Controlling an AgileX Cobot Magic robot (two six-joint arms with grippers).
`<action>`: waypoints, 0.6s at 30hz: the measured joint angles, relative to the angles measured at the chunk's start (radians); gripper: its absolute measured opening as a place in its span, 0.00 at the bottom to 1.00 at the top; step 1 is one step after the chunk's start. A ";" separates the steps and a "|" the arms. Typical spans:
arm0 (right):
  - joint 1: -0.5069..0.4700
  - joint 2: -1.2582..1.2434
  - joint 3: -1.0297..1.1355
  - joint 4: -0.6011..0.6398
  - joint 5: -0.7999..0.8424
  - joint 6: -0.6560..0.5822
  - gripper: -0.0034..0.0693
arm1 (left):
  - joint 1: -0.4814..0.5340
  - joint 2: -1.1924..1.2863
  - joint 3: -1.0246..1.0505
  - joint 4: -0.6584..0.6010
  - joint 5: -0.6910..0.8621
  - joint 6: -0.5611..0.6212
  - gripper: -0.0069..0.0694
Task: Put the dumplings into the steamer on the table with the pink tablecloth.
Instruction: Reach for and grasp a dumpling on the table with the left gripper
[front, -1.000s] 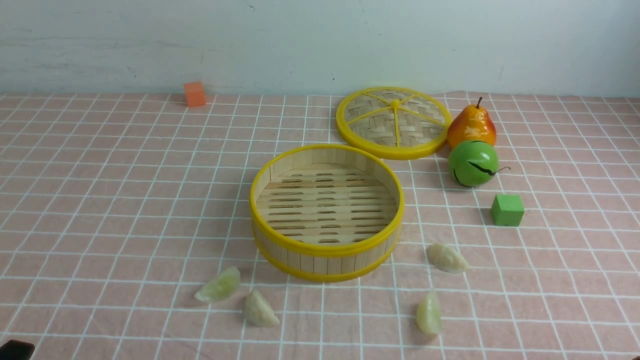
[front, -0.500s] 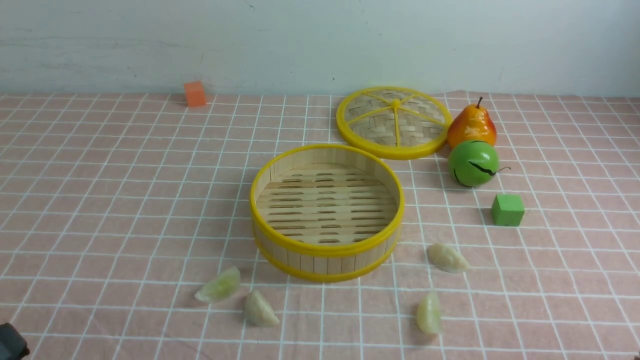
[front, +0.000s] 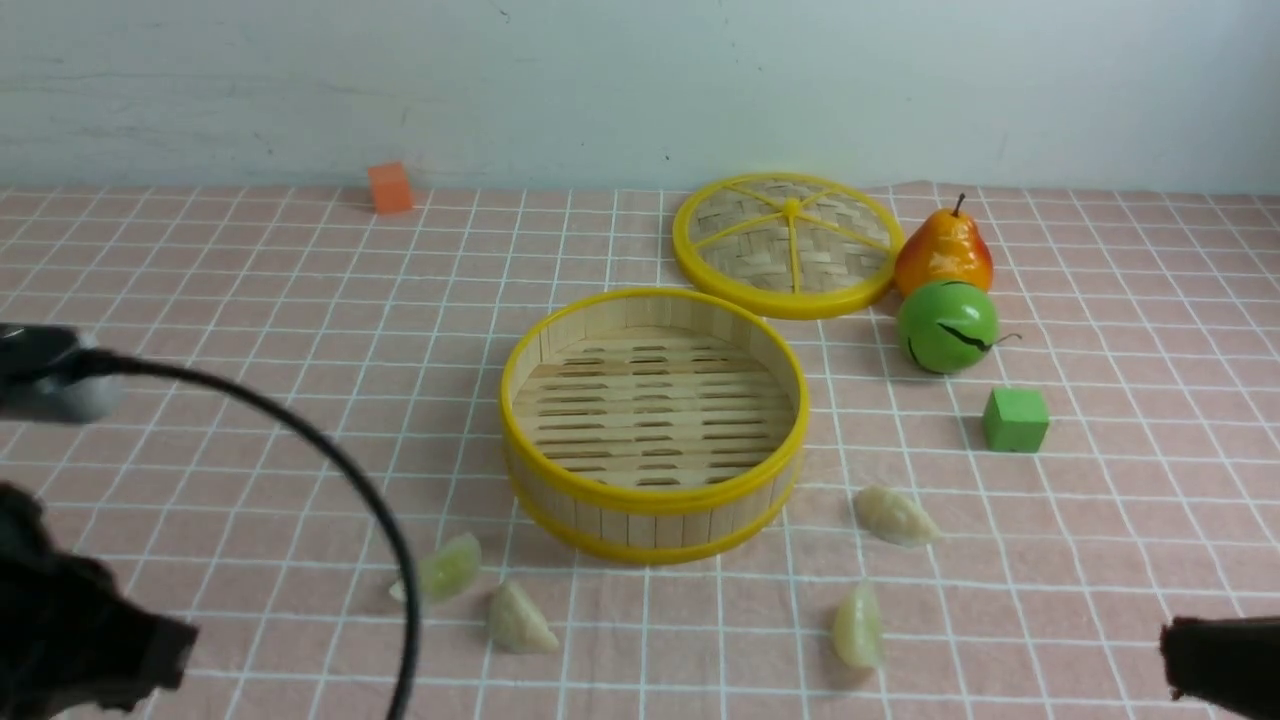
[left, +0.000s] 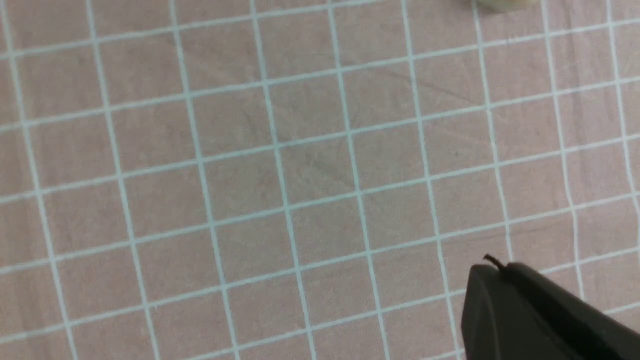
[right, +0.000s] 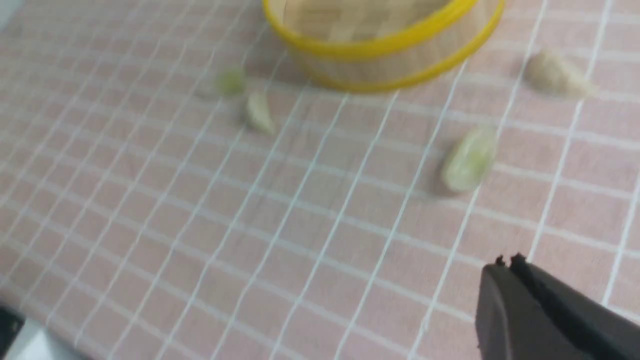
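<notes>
The left hand (left: 495, 272), a dark two-fingered clamp, is closed with its fingers pressed flat together and nothing between them. It hangs over bare cloth, touching nothing, at the near left of the bench (front: 1150, 300). A black cable (front: 330, 460) arcs up from that arm. At the very edge of the left wrist view a sliver of one pale dumpling shows; I cannot tell which one.

The right hand (right: 507, 265) is also closed and empty, its two tips meeting. It sits low at the near right corner, clear of the cloth and well apart from every dumpling.

The pale pink tablecloth (front: 200, 300) with its thin white grid covers the whole bench. The round bamboo-slat steamer (front: 650, 497) with yellow plastic rims stands in the middle, its slatted floor bare. All four small cream to yellow-green crescent dumplings lie outside it on the cloth. On its near left are a translucent greenish one (front: 440, 570) and a cream one (front: 518, 618) close beside it. On its near right are a cream one (front: 893, 515) just beside the steamer wall and a greenish one (front: 858, 626) nearer the robot.

Behind the steamer lies the flat woven yellow-rimmed lid (front: 785, 245). To its right are an orange-yellow toy pear (front: 943, 250), a round green toy fruit (front: 946, 326) and a green cube (front: 1015, 419). A small orange cube (front: 389, 187) sits at the far left by the wall.
</notes>
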 joint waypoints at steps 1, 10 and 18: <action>0.022 0.030 -0.012 -0.009 0.008 -0.001 0.03 | -0.015 0.025 -0.026 0.005 0.001 0.000 0.07; 0.329 0.156 -0.037 -0.095 0.021 -0.007 0.04 | -0.128 0.399 -0.247 0.031 0.051 0.000 0.40; 0.383 0.156 -0.037 -0.115 -0.012 -0.007 0.05 | -0.129 0.664 -0.325 0.113 -0.023 0.014 0.74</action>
